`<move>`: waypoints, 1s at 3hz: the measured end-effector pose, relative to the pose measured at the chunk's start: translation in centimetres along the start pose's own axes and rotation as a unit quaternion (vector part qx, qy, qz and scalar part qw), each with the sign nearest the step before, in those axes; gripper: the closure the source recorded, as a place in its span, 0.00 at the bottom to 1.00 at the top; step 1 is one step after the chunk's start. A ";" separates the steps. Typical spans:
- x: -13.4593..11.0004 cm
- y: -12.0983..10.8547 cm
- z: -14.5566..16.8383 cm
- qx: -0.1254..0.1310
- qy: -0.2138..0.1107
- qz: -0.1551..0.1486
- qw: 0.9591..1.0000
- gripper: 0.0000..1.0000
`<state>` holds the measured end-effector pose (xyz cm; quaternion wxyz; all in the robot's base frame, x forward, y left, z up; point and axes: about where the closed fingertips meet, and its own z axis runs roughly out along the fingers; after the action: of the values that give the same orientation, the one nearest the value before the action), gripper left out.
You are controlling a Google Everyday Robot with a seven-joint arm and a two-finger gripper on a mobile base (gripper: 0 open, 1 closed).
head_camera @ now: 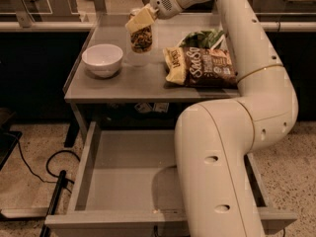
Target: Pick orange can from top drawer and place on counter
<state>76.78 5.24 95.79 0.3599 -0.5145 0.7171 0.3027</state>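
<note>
The orange can (141,39) is orange-brown with pale markings and stands upright at the back middle of the counter (143,83), at or just above its surface. My gripper (140,20) reaches in from the upper right and is shut on the can's top, its pale fingers (141,18) covering the lid. The top drawer (123,181) is pulled open below the counter. The part of its floor that shows is bare, and my arm hides its right side.
A white bowl (102,58) sits on the counter left of the can. A dark chip bag (205,67) and a green bag (205,36) lie to its right. My arm (222,157) fills the right foreground. A black cable (47,167) lies on the floor at left.
</note>
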 end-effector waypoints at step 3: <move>1.6 -0.5 3.4 -0.010 0.026 -0.014 1.000 1.00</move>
<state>77.56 6.98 92.52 0.3399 -0.5357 0.7158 0.2917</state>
